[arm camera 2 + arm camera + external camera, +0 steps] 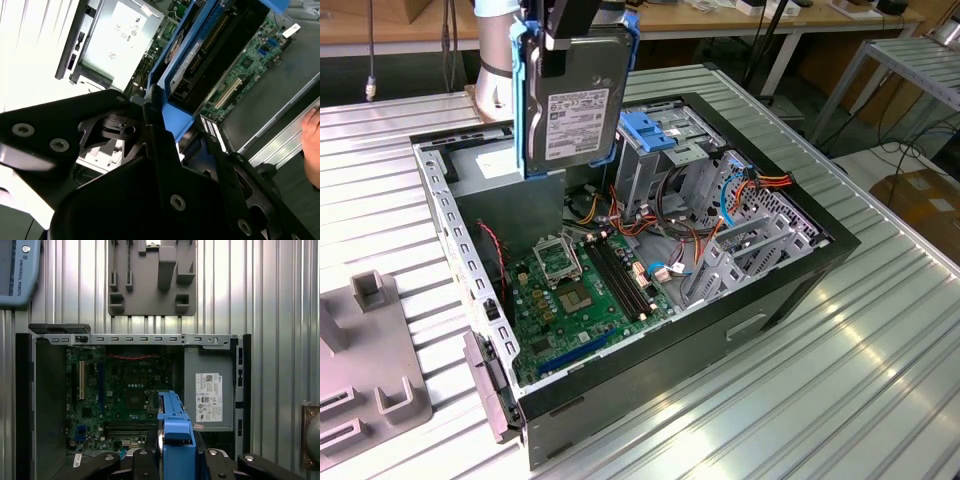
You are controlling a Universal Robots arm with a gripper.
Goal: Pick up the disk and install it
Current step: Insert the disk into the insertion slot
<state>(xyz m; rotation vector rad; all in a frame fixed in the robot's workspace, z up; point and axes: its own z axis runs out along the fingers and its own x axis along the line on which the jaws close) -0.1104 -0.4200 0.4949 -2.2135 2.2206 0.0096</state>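
Observation:
The disk (575, 100) hangs upright above the back corner of the open computer case (790, 290). Its white barcode label faces the exterior camera and blue rails run down both long sides. My gripper (563, 38) is shut on its top edge. In the first wrist view the disk's blue rail (175, 432) shows edge-on between the black fingers (142, 460), over the motherboard (125, 390). In the second wrist view the gripper (165, 117) clamps the same blue-railed disk (200, 55).
In the case are a grey metal cage with a blue handle (655, 135), loose cables (670, 230) and a grey box with a white sticker (207, 397). A grey fixture (370, 370) lies on the table at the exterior view's left. A hand (312, 145) shows beside the case.

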